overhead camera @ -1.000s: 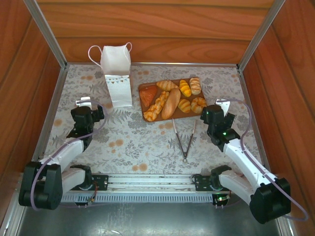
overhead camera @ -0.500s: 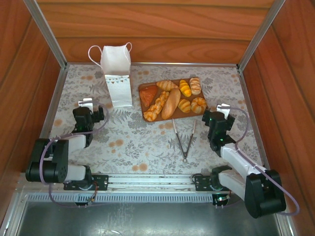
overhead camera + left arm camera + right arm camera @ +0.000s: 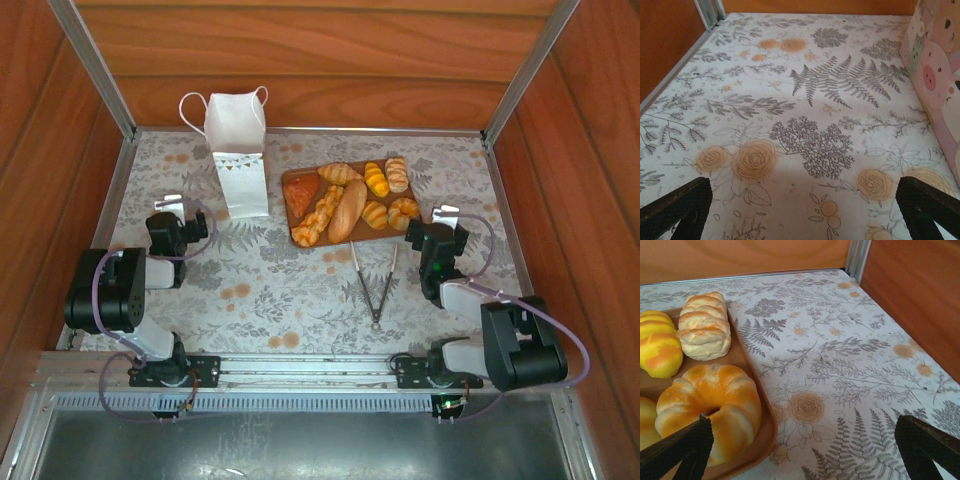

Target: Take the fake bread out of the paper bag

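Note:
The white paper bag (image 3: 237,150) stands upright at the back left, its inside hidden from above. Its printed side (image 3: 937,75) shows at the right edge of the left wrist view. Several pieces of fake bread (image 3: 348,203) lie on a flat brown board (image 3: 388,232) right of the bag. My left gripper (image 3: 172,222) is low over the cloth, left of the bag, open and empty (image 3: 805,220). My right gripper (image 3: 440,230) is at the board's right end, open and empty (image 3: 802,460), with a ring-shaped bread (image 3: 710,405) beside its left finger (image 3: 680,450).
Metal tongs (image 3: 374,280) lie on the flowered cloth in front of the board. A striped roll (image 3: 704,325) and a yellow roll (image 3: 657,342) sit further back on the board. Wooden walls with metal rails close in the table on three sides.
Both arms have folded up, their elbows drawn in toward the grippers. The grippers have stayed low near the same spots, both open. Bag, bread and tongs have not moved.

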Motion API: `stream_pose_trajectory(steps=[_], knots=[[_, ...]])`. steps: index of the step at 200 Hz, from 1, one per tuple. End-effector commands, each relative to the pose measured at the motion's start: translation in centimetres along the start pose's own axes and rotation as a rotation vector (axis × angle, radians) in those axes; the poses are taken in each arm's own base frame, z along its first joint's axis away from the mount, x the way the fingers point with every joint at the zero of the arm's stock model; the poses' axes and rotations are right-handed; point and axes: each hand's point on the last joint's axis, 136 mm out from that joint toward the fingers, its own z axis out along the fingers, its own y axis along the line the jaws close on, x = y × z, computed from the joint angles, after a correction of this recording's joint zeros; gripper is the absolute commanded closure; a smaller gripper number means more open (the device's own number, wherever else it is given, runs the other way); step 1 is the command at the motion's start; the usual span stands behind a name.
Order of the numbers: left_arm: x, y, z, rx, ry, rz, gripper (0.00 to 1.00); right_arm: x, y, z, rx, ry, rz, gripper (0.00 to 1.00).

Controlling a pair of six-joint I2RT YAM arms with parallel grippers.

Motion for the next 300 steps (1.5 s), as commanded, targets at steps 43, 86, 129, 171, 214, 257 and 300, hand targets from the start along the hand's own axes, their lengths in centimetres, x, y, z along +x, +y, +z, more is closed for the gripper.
stream_pose_trajectory(steps=[43,86,129,171,214,257,300], knots=[[-1.2,0.2,0.0,-0.002,-0.036,-0.019,0.00,-0.1,1.7,3.9,-0.124,-0.008,-0.016,0.00],[-1.1,0.2,0.0,-0.003,-0.032,-0.018,0.00,0.1,1.9,4.8,-0.253,0.051,0.036,0.00],[-1.1,0.1,0.0,-0.001,-0.034,-0.016,0.00,0.1,1.9,4.8,-0.253,0.056,0.032,0.00],[-1.1,0.2,0.1,-0.004,-0.033,-0.014,0.00,0.1,2.0,4.8,-0.254,0.055,0.029,0.00],[-1.1,0.1,0.1,-0.002,-0.033,-0.014,0.00,0.1,1.9,4.8,-0.253,0.057,0.029,0.00],[-1.2,0.1,0.1,-0.004,-0.033,-0.014,0.00,0.1,1.9,4.9,-0.252,0.058,0.029,0.00],[-1.2,0.1,0.1,-0.003,-0.034,-0.014,0.00,0.2,2.1,4.9,-0.258,0.064,0.020,0.00]])
